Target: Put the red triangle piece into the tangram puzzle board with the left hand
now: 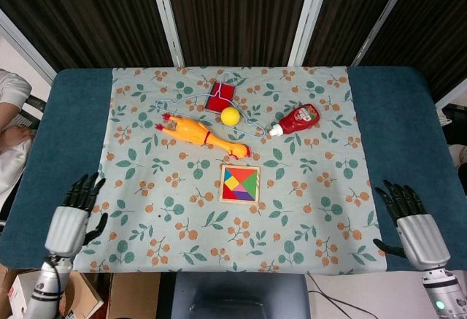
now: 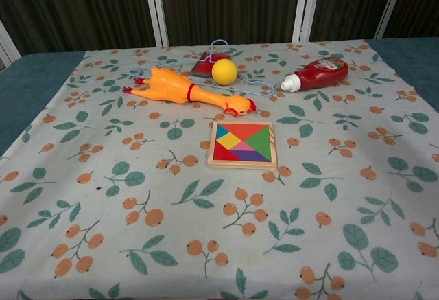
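The tangram puzzle board (image 1: 222,185) (image 2: 274,145) lies near the middle of the floral cloth, filled with coloured pieces. The red triangle piece (image 1: 230,194) (image 2: 223,152) sits in the board's near-left corner. My left hand (image 1: 70,220) hangs over the blue table edge at the front left, far from the board, fingers spread and empty. My right hand (image 1: 413,224) is at the front right edge, fingers apart, holding nothing. Neither hand shows in the chest view.
Behind the board lie a rubber chicken (image 1: 198,134) (image 2: 184,89), a yellow ball (image 1: 230,116) (image 2: 224,71), a ketchup bottle (image 1: 298,120) (image 2: 317,73), a red pouch (image 1: 220,96) and a blue wire hanger (image 1: 175,102).
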